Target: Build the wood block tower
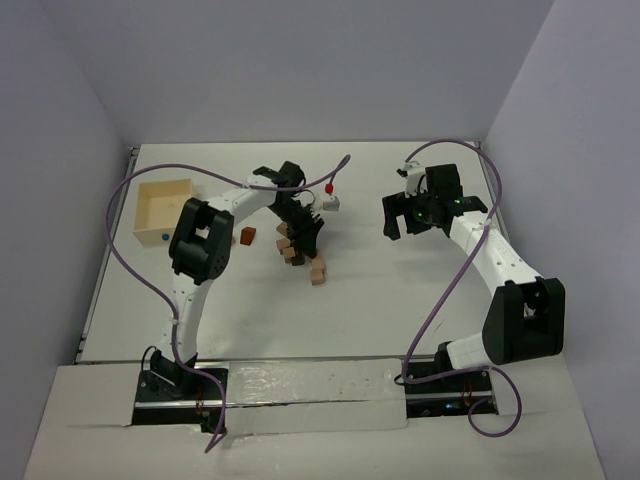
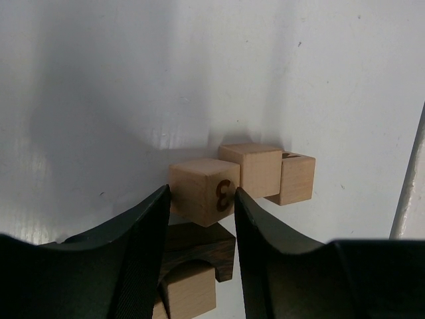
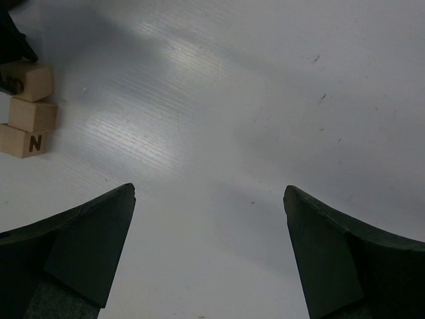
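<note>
Tower [image 1: 290,250]: near counter [image 1: 400,300] centre in the top view, a touch toward 9 o'clock.
Blocks per left wrist view: pale cube [image 2: 189,296] tucked in the opening of the dark arch [image 2: 206,244], marked cube [image 2: 199,189] beside the arch.
Left pincer [image 2: 201,199]: partway open, straddling the marked cube, fingers [image 2: 143,232] tight beside both side faces. Gripping or just clear of it: cannot tell.
Cube pair [image 2: 265,173]: side by side and touching, just past the tower at 1 o'clock in the left wrist view.
Brown block [image 1: 246,236]: alone, near the tower at 9 o'clock, top view.
White piece [image 1: 331,201] with red tip: at 1 o'clock of the tower.
Tray [image 1: 165,183]: at the counter's 10 o'clock corner, well apart from the tower.
Right pincer [image 3: 210,193]: wide open, nothing held, over bare counter at 3 o'clock of the tower, well apart.
N cube [image 3: 23,141]: at 9 o'clock edge of the right wrist view, two more pale cubes lined up beyond it.
</note>
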Robot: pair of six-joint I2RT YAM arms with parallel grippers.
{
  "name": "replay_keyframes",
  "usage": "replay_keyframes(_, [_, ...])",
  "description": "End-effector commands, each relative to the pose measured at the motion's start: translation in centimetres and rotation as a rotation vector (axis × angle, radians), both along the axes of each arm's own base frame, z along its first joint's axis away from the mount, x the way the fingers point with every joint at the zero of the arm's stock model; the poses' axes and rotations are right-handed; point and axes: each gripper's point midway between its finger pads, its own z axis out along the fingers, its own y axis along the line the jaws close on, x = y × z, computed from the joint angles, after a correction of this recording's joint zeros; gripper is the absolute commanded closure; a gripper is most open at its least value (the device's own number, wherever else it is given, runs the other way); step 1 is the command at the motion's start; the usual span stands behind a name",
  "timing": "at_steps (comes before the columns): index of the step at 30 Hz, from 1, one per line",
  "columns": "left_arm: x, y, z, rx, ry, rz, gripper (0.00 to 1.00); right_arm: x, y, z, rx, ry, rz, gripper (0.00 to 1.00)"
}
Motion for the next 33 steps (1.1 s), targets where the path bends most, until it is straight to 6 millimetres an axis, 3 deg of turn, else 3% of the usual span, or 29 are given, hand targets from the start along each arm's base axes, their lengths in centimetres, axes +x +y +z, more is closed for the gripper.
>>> replay_keyframes(1, [-1.2,-0.9,1.2,-0.038,0.000,-0.054,0.50,-0.1,0.1,0.7,-0.001,-0.024,0.015,0.00])
replay_keyframes(15, [-1.8,-1.9,0.9,-0.035,0.005,-0.051,0.50,-0.6,0.0,0.7,-0.003,-0.025,0.010,0.00])
replay_keyframes(19, [-1.2,-2.1,1.5,-0.042,-0.027,-0.035,0.48,-0.8,-0.1,0.7,-0.003,-0.028,0.006,0.00])
replay_keyframes(27, [2.0,-1.8,7.7,-0.148,-0.147,0.073,0.38,-2.2,0.8,0.6,0.052,-0.050,0.025,0.02])
replay_keyframes(28, [2.3,-1.6,9.2,-0.170,-0.171,0.086,0.37,-2.5,1.0,0.3,0.061,-0.047,0.036,0.03])
replay_keyframes(30, [2.9,-1.0,11.5,-0.211,-0.206,0.119,0.35,-3.1,1.7,0.1,0.080,-0.045,0.069,0.07])
replay_keyframes(33, [3.1,0.5,14.6,-0.263,-0.246,0.176,0.32,-4.4,3.4,-1.1,0.080,-0.011,0.144,0.21])
